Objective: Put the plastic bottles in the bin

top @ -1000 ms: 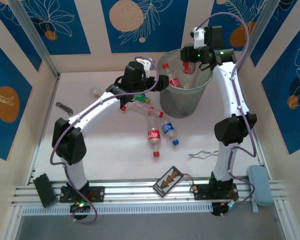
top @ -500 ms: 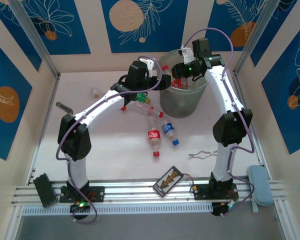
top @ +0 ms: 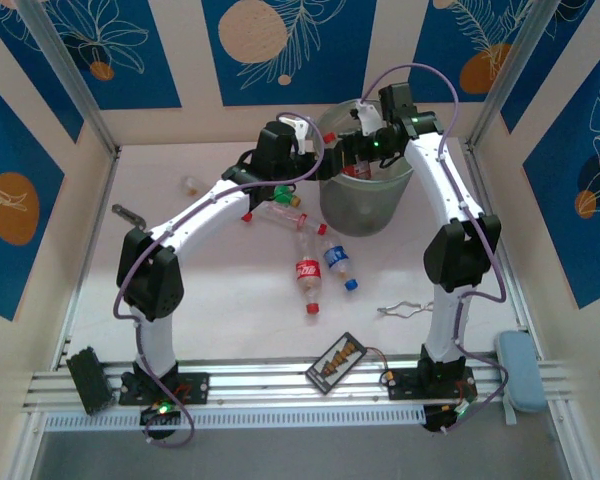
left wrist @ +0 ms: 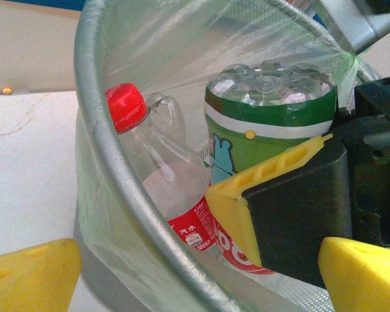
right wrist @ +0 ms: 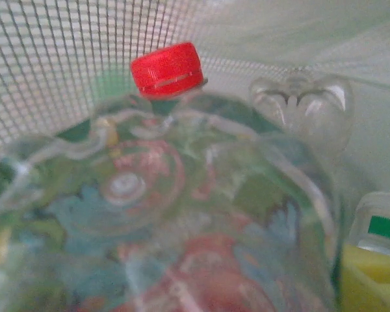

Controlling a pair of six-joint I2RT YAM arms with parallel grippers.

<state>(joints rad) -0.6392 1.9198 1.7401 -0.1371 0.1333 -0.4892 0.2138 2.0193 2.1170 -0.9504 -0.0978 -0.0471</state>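
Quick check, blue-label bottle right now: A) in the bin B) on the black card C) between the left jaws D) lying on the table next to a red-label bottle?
D: the blue-label bottle lies on the table right beside a red-label bottle, outside the bin on its near side.

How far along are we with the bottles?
Done: a red-capped bottle lies in the bin. In hand: the green bottle is base-up inside the bin at the right gripper; released or not, I cannot tell. Left: on the table, a red-labelled bottle, a blue-labelled bottle and at least two more bottles; the left gripper is open.
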